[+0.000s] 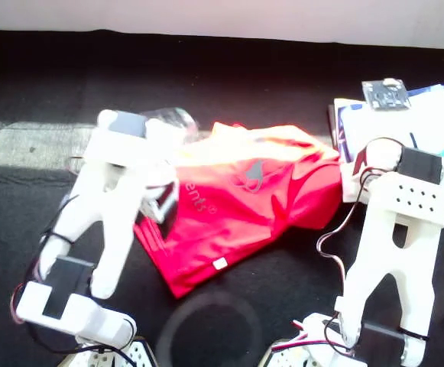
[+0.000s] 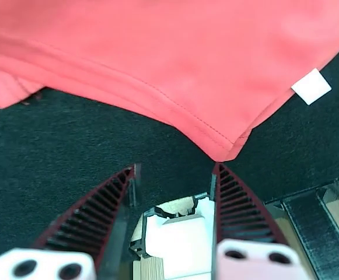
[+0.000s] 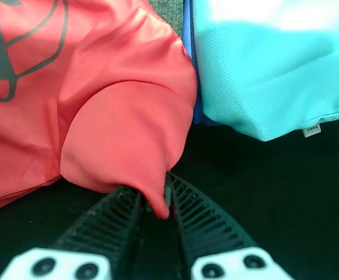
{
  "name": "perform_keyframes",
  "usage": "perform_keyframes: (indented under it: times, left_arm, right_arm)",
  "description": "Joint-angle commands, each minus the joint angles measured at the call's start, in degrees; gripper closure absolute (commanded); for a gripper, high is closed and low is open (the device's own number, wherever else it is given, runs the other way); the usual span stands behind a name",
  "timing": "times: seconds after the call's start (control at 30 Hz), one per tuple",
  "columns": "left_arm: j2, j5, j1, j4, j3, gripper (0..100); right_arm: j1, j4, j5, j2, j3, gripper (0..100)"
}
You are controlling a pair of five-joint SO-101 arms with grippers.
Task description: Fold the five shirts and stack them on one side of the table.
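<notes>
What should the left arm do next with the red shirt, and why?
Probably ease the left gripper forward and close it on the hem corner of the red shirt. Its jaws stand open with that corner just ahead of them, while the right gripper is shut on a fold of the shirt.

No text legible in full.

Red shirt (image 1: 244, 218) — grey lettering (image 1: 195, 200) runs across the front in the high view. One end is covered by an arm (image 1: 122, 191), and the letters are too blurred to read.

Beside the lettering is a dark emblem (image 1: 252, 177), a drawn figure with no characters. The right wrist view shows part of the emblem (image 3: 6, 52) as curved dark outlines.

White tag (image 2: 311, 86) at the red shirt's hem — its face is blank in the left wrist view.

Teal shirt (image 3: 268, 70): small white tags (image 3: 312, 129) at its edge, with marks too small to read.

No numbers or signs can be made out.
</notes>
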Motion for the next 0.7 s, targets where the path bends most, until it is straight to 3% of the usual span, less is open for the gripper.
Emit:
perform_keyframes:
  times: [0.0, 0.37, 0.67]
  left_arm:
    - [0.66, -0.44, 6.11, -4.84, 6.11, 80]
    - [1.19, -0.44, 22.29, -17.67, 21.67, 80]
    - [1.27, -0.44, 21.76, -23.21, 25.8, 80]
  right_arm:
    - [2.24, -0.66, 0.44, -2.33, -0.04, 99.3]
    - [3.3, -0.13, 0.44, -2.68, -5.32, 99.3]
    - [3.21, -0.13, 0.44, -2.59, -5.85, 99.3]
